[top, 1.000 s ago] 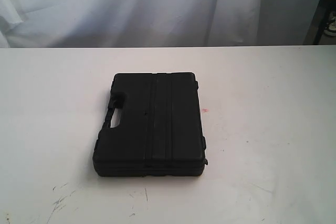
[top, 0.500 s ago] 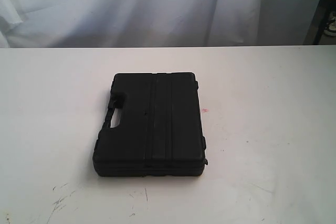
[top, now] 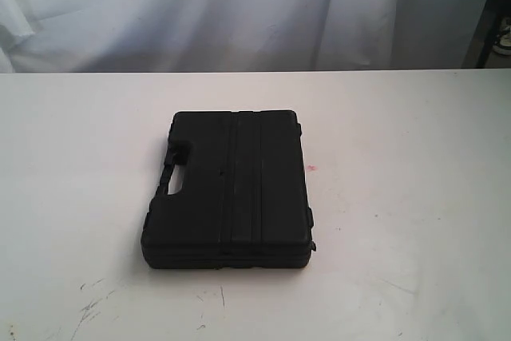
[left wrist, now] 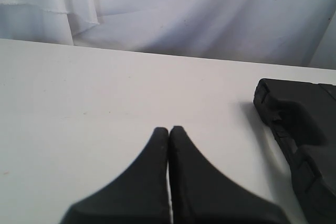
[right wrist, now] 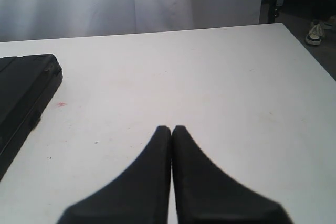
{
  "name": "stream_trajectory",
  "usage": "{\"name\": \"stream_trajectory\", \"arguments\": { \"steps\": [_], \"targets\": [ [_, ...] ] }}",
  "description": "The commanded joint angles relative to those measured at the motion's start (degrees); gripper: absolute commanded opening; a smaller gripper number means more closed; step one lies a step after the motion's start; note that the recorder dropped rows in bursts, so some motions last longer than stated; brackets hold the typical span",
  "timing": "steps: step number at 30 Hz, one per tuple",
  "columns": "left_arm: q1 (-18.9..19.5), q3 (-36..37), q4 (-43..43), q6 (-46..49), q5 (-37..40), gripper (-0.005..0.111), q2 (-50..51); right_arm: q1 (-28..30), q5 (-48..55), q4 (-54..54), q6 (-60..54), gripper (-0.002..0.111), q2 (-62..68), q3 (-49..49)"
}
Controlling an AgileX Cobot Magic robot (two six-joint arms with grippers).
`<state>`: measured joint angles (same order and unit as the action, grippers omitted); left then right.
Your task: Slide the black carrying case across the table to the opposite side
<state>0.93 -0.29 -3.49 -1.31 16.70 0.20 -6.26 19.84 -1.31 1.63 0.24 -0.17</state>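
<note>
White drapery (top: 200, 5) backs the wide white desk (top: 399, 197); a flat matte black plastic case (top: 231, 189) lies mid-desk, my left jaws (left wrist: 169, 129) and right jaws (right wrist: 171, 128) pressed together, empty, apart from it.

Left gripper (left wrist: 169, 129) and right gripper (right wrist: 171, 128): each consisted of two matte black fingers (left wrist: 144, 182) of smooth, unmarked moulding, broad at the base and curving inward to narrow, rounded tips. No cables, screws or markings were visible on either pair.
</note>
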Motion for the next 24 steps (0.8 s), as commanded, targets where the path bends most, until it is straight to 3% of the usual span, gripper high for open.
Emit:
{"name": "stream_trajectory", "arguments": {
  "steps": [1,11,24],
  "targets": [
    [0.1,0.3,0.0,0.1,-0.8,0.000,-0.2,0.4,-0.1,0.4,0.2,0.000,-0.2,0.2],
    [0.1,0.3,-0.6,0.0,-26.1,0.000,-0.2,0.4,-0.1,0.4,0.2,0.000,-0.2,0.2],
    [0.1,0.3,-0.6,-1.9,-31.7,0.000,-0.2,0.4,-0.1,0.4,0.2,0.000,-0.2,0.2]
  ]
}}
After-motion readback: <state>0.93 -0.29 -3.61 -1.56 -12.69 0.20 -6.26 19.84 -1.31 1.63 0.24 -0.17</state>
